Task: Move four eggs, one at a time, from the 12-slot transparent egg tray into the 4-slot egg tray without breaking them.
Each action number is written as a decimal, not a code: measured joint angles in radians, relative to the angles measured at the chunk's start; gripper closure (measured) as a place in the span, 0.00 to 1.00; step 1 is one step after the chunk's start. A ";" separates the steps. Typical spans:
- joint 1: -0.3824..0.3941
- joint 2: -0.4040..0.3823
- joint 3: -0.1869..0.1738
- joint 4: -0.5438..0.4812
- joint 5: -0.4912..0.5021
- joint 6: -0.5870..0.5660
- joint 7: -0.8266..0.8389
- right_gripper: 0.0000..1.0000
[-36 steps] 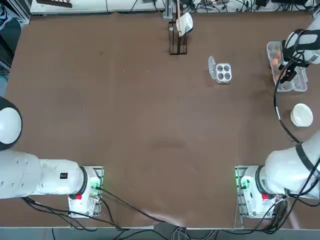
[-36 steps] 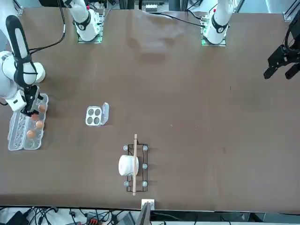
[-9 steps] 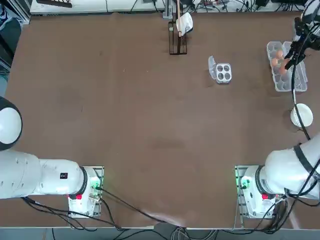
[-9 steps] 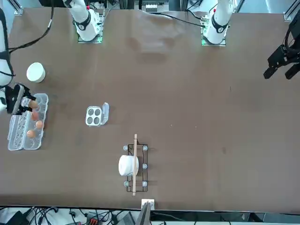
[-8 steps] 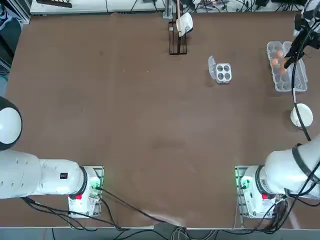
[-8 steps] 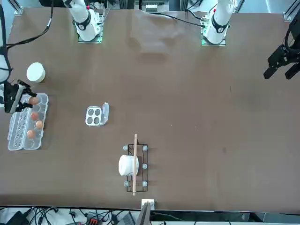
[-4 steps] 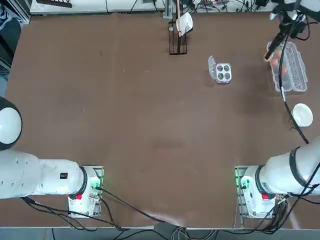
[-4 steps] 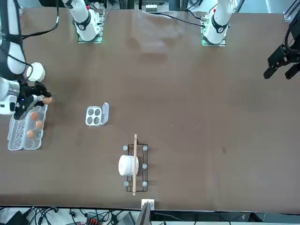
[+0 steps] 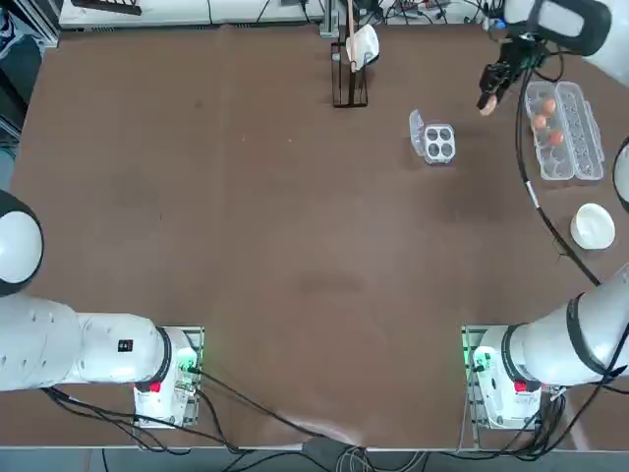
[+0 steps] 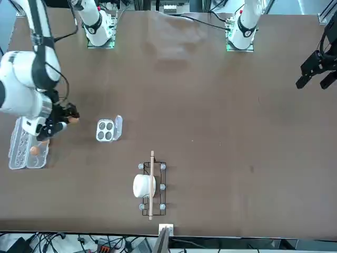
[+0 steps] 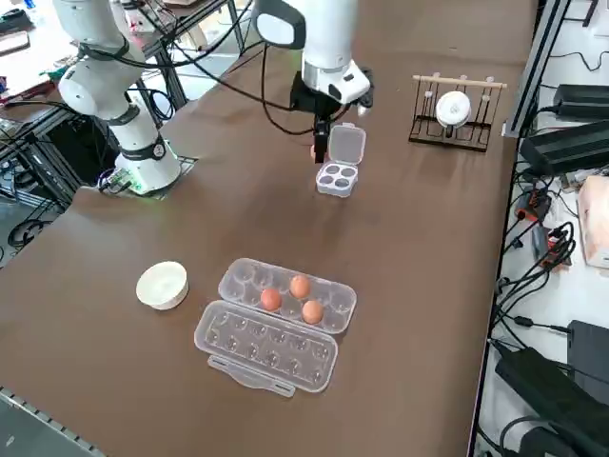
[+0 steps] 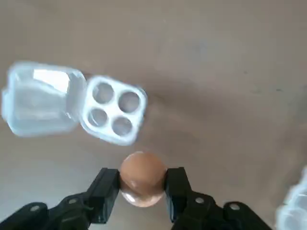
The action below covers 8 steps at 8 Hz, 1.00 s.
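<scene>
My right gripper [image 9: 487, 101] is shut on one orange-brown egg [image 12: 141, 183] and hangs above the table between the two trays, close to the 4-slot egg tray [image 9: 438, 143]. In the wrist view the egg sits between the two black fingers [image 12: 104, 191], with the small tray [image 12: 114, 114] just beyond it, its four cups empty and its lid open. The 12-slot transparent egg tray [image 9: 560, 165] lies open at the right edge of the table. Three eggs [image 11: 300, 286] rest in its cups.
A white bowl [image 9: 593, 225] sits near the long tray, on the robot's side of it. A dark rack with a white cup [image 9: 350, 59] stands at the table's far edge. The small tray's lid [image 11: 344, 145] stands up on the side away from the gripper.
The gripper has lifted one egg out of the long tray and carried it sideways toward the small tray. Three eggs stay in the long tray.
</scene>
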 joint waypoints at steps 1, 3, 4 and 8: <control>0.051 0.013 0.000 -0.018 -0.001 0.054 0.105 0.43; 0.125 0.063 0.000 -0.033 -0.002 0.146 0.261 0.43; 0.147 0.085 -0.001 -0.033 -0.002 0.165 0.308 0.43; 0.169 0.090 -0.006 -0.034 -0.002 0.171 0.388 0.43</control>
